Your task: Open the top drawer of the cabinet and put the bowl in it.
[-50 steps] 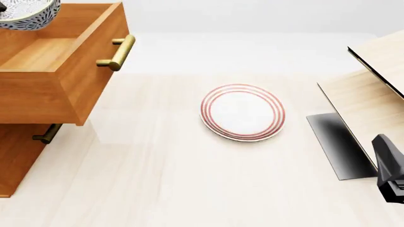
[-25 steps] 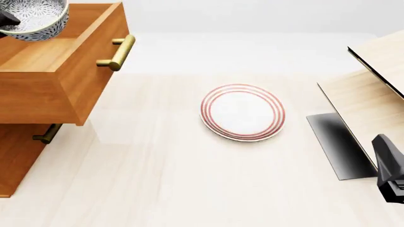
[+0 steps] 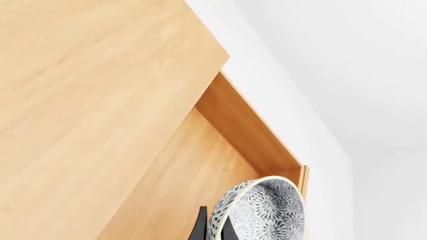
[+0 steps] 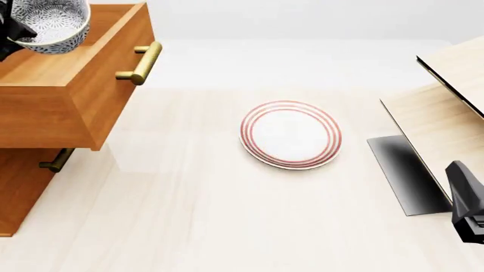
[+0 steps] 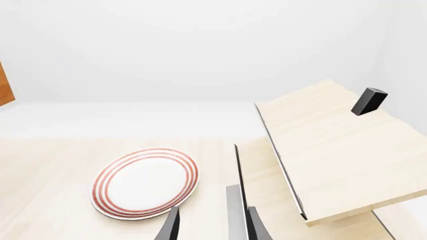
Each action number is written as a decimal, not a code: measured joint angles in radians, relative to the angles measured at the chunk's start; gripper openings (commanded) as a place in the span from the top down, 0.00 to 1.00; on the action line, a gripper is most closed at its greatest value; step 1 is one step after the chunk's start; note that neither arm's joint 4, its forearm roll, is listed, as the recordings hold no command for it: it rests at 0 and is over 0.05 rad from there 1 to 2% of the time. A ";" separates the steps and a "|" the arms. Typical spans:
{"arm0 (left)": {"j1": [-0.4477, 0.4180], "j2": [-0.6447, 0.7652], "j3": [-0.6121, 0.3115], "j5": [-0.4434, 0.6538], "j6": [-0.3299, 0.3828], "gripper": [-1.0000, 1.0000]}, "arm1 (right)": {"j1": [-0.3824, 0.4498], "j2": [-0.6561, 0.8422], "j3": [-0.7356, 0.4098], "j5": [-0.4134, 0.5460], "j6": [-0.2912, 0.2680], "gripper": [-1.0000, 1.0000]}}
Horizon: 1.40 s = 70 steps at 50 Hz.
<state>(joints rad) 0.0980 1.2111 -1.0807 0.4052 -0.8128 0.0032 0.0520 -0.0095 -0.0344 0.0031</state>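
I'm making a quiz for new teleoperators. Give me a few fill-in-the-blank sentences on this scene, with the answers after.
1. The top drawer of the cabinet is ____.
2. The bowl is held by the ____ gripper, above the drawer.
3. The plate on the table has ____ rings.
4. Each drawer handle is a ____-coloured bar.

Answers: open; left; red; brass

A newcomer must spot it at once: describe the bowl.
Find the orange-brown cabinet at the table's left; its top drawer is pulled open. Over that drawer the left gripper holds the bowl, small, deep, grey-and-white speckled, unlike the flat red-ringed plate mid-table.
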 measured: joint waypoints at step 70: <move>0.037 0.156 -0.040 -0.041 0.034 0.00 | 0.000 0.000 0.000 0.000 0.000 0.00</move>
<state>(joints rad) 0.1349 1.3670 -1.1210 0.3637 -0.7792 0.0033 0.0520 -0.0095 -0.0345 0.0031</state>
